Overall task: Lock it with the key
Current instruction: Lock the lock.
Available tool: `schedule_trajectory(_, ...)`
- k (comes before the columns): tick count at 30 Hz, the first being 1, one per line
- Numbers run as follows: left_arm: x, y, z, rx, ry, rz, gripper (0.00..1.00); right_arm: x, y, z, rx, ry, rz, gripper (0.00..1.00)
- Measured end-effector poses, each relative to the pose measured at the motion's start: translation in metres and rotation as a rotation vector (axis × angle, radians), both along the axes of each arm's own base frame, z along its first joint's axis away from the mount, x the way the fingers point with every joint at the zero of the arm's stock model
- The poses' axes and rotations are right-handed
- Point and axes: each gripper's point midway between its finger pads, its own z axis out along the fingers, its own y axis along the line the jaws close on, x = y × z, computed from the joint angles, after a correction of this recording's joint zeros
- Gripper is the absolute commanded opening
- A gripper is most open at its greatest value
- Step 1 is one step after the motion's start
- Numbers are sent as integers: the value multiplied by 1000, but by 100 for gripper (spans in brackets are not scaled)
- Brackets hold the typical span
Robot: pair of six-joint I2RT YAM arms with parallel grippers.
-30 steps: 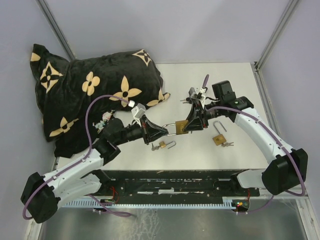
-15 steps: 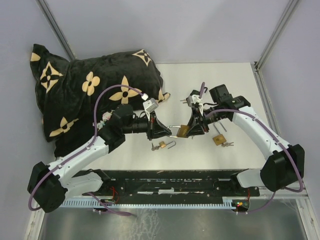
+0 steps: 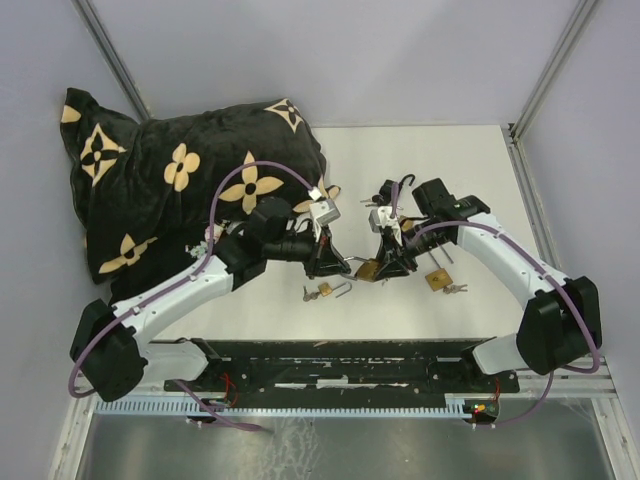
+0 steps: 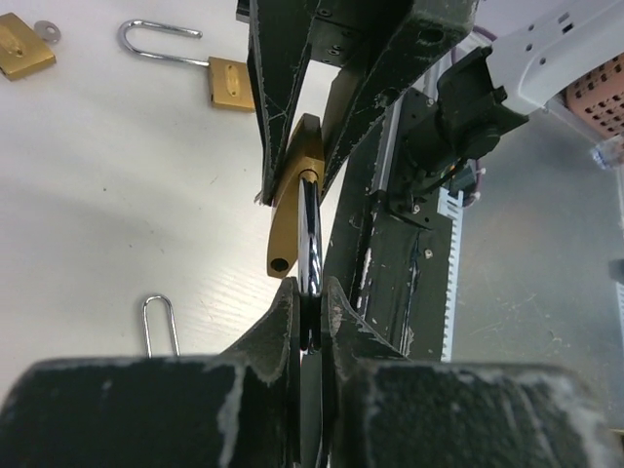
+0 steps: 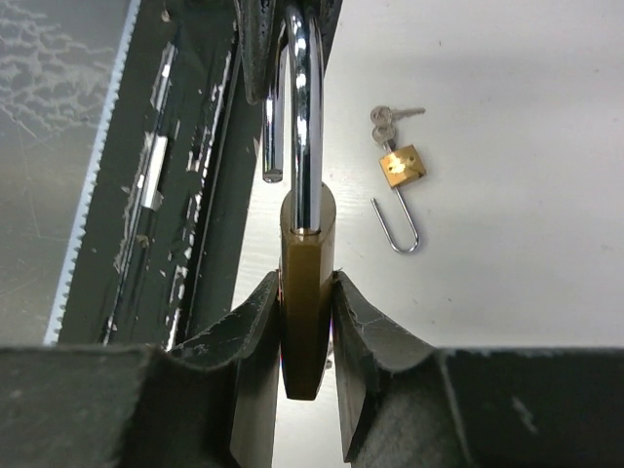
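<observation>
A brass padlock (image 3: 368, 270) hangs well above the table between my two grippers. In the right wrist view my right gripper (image 5: 307, 288) is shut on the padlock's body (image 5: 307, 322). Its chrome shackle (image 5: 304, 117) stands open, with the free end out of the body. My left gripper (image 4: 310, 291) is shut on the far end of that shackle (image 4: 309, 229), facing the right gripper (image 3: 388, 262). Neither gripper holds a key. A small bunch of keys (image 5: 390, 117) lies on the table by a second, smaller padlock (image 5: 402, 164).
Another open padlock (image 3: 437, 279) with keys (image 3: 456, 290) lies right of the grippers. The small padlock (image 3: 322, 291) lies under them. A black flowered cushion (image 3: 180, 190) fills the far left. The black base rail (image 3: 340, 360) runs along the near edge.
My left gripper has swung right, closer to the right gripper, still on the shackle. The padlock has shifted slightly toward the near edge. Both grips are unchanged.
</observation>
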Motion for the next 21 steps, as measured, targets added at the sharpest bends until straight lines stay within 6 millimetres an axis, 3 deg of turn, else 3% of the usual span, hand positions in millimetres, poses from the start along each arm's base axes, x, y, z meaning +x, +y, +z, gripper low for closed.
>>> schedule_trajectory(14, -1, -26, -53, 161, -102, -70, 3, -1, -23, -62, -144, -128, 71, 34)
schedule_trajectory(21, 0, -28, -77, 205, -112, -85, 3, 2, -28, -82, -188, -143, 94, 45)
